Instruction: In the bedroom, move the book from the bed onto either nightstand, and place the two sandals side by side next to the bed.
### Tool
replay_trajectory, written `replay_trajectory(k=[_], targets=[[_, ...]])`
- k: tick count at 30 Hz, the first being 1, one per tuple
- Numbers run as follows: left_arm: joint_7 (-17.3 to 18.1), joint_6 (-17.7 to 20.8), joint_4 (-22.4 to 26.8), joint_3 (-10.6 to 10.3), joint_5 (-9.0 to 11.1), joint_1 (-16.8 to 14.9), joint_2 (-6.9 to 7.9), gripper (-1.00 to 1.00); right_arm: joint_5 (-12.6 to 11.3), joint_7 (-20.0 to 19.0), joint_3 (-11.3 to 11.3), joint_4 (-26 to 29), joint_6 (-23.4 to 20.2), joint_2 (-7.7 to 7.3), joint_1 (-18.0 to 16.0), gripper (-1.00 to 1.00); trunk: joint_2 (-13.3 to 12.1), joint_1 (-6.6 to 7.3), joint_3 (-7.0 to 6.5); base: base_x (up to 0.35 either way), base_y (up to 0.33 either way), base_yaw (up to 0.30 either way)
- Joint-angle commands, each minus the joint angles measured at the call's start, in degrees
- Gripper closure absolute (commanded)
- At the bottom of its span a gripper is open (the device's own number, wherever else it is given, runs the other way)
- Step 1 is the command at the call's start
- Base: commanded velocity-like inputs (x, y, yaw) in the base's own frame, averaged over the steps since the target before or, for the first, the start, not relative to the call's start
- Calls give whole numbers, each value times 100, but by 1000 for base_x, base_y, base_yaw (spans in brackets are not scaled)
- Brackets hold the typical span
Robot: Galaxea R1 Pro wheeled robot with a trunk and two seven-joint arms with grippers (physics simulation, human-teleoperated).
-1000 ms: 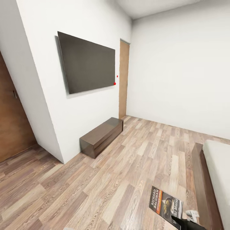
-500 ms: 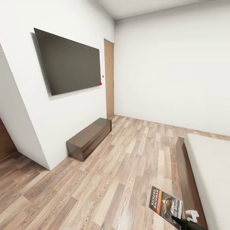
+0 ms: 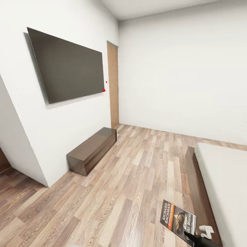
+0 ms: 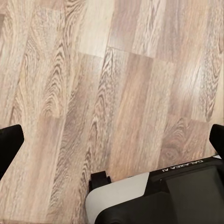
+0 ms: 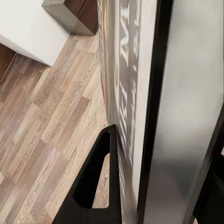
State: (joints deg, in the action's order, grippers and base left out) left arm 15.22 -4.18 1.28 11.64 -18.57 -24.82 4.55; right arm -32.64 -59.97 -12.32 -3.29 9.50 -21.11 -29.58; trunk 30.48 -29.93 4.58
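Book (image 3: 178, 219) rides clamped in the right gripper (image 3: 196, 236), cover up, off the bed (image 3: 219, 178) for carrying to a nightstand; left gripper (image 4: 112, 154) gapes wide over floor.

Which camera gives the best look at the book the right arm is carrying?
The head view: the book shows its cover, with orange band and white lettering, held by the right end effector. The right wrist view sees the book edge-on between the fingers. The left wrist view faces the wood floor.

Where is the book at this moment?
The book is low right in the head view, held in the right gripper above the floor, beside the bed.
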Motion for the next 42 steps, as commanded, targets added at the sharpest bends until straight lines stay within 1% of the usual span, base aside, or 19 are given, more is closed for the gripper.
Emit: replay_trajectory(k=[1, 13, 16, 22, 42], targets=[[16, -21, -5, 49, -59, -5, 2, -100, -41, -23, -42, -23, 43, 1, -12, 100, 10, -5, 11, 250, 152, -1], [16, -21, -5, 49, -59, -5, 2, -100, -41, -23, -42, -23, 43, 1, -12, 100, 10, -5, 11, 259, 158, 0], [16, -21, -5, 49, -59, -5, 2, -100, -41, -23, -42, -23, 43, 1, -12, 100, 10, -5, 11, 261, 158, -109], [16, -26, -5, 49, -59, -5, 2, -100, -41, -32, -42, -23, 43, 1, -12, 100, 10, -5, 11, 202, 118, -258], [16, -22, -5, 49, -60, -5, 2, -100, -41, -25, -42, -23, 43, 1, -12, 100, 10, -5, 11, 4, 2, -281]])
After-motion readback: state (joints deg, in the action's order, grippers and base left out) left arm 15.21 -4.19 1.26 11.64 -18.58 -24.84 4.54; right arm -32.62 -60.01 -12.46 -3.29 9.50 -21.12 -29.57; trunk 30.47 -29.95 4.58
